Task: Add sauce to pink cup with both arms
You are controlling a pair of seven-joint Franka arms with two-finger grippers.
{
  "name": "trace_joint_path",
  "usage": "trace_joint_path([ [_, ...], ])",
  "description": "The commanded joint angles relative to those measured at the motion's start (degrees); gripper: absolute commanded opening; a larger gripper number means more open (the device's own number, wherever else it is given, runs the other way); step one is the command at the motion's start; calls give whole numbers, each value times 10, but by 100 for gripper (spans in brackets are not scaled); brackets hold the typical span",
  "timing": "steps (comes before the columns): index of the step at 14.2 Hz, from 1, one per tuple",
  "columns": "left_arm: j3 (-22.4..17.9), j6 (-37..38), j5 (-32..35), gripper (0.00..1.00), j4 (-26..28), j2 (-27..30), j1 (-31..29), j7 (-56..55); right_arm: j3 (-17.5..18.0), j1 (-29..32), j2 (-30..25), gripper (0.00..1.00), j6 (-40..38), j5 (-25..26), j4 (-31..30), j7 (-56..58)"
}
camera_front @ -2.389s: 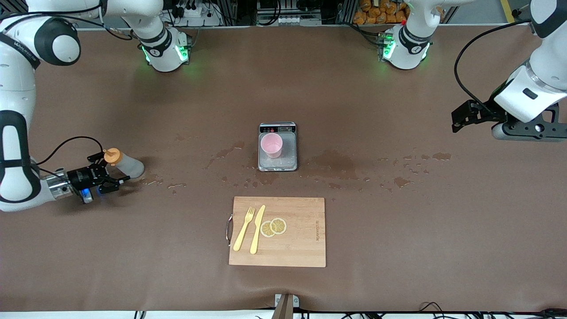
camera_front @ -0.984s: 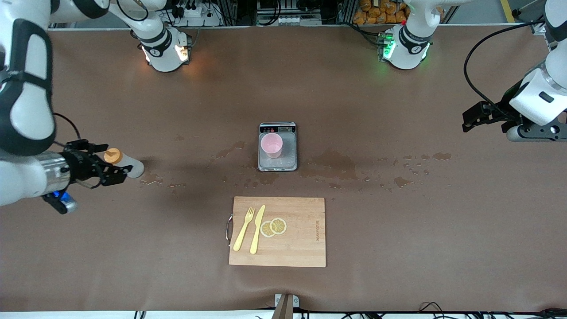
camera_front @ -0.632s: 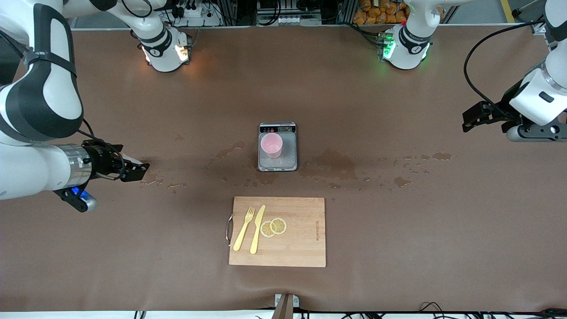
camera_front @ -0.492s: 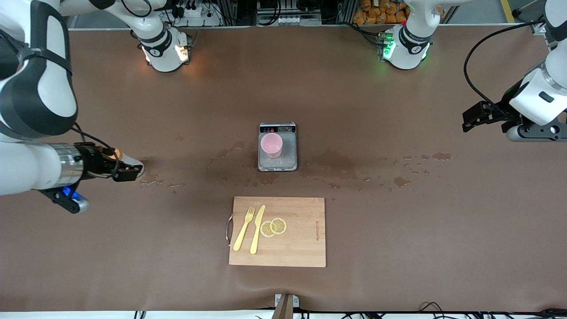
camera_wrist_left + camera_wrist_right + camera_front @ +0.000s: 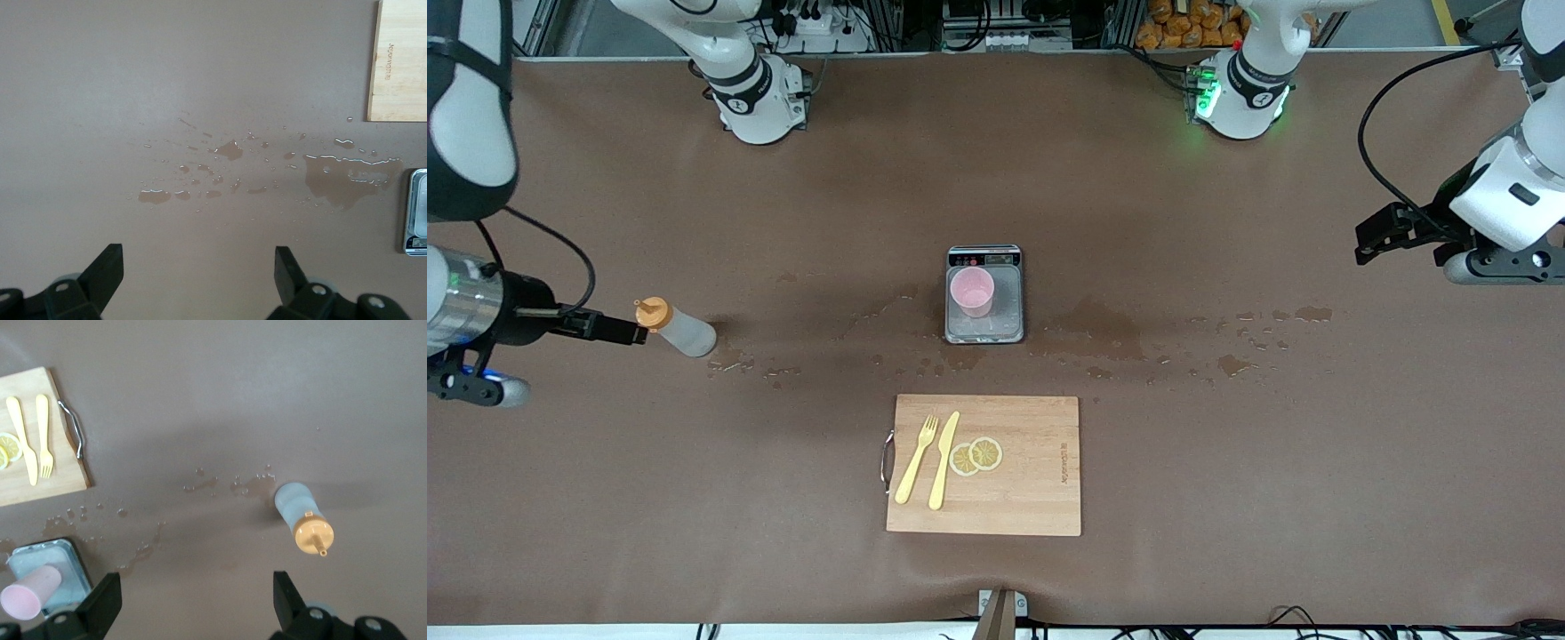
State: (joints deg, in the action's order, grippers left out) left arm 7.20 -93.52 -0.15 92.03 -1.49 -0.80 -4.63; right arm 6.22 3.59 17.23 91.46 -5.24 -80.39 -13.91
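Observation:
The sauce bottle (image 5: 677, 328), whitish with an orange cap, stands on the brown table toward the right arm's end; it also shows in the right wrist view (image 5: 303, 518). My right gripper (image 5: 624, 332) hovers high above the table, open and empty (image 5: 195, 583), with the bottle outside its jaws. The pink cup (image 5: 971, 292) stands on the silver scale (image 5: 1007, 307) mid-table, and the right wrist view catches it too (image 5: 29, 601). My left gripper (image 5: 1371, 242) waits open (image 5: 198, 260) over bare table at the left arm's end.
A wooden cutting board (image 5: 1032, 480) lies nearer the front camera than the scale, carrying a yellow fork (image 5: 916, 459), a knife (image 5: 943, 460) and lemon slices (image 5: 976, 454). Wet spill patches (image 5: 1103, 324) spread on the table beside the scale.
My right gripper, which covered the bottle half a second ago, has drawn back toward the right arm's end. The bottle stands uncovered in the same spot. The left arm has not moved.

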Motion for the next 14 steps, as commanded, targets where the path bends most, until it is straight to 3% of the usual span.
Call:
trace_joint_path([
  [1, 2, 10, 4, 100, -4, 4, -2, -5, 6, -7, -154, 100, 145, 15, -251, 20],
  [3, 2, 11, 4, 100, -4, 4, -2, -5, 6, -12, -153, 100, 146, 16, -240, 19],
  [9, 2, 11, 4, 100, -4, 4, -2, -5, 6, -13, -70, 100, 37, 48, -69, 14],
  [12, 2, 11, 4, 100, -4, 3, -3, -6, 7, -15, -70, 100, 33, 52, -65, 13],
  [14, 2, 11, 4, 100, -4, 2, -3, -6, 6, -35, -72, 100, 22, 83, -57, 14],
])
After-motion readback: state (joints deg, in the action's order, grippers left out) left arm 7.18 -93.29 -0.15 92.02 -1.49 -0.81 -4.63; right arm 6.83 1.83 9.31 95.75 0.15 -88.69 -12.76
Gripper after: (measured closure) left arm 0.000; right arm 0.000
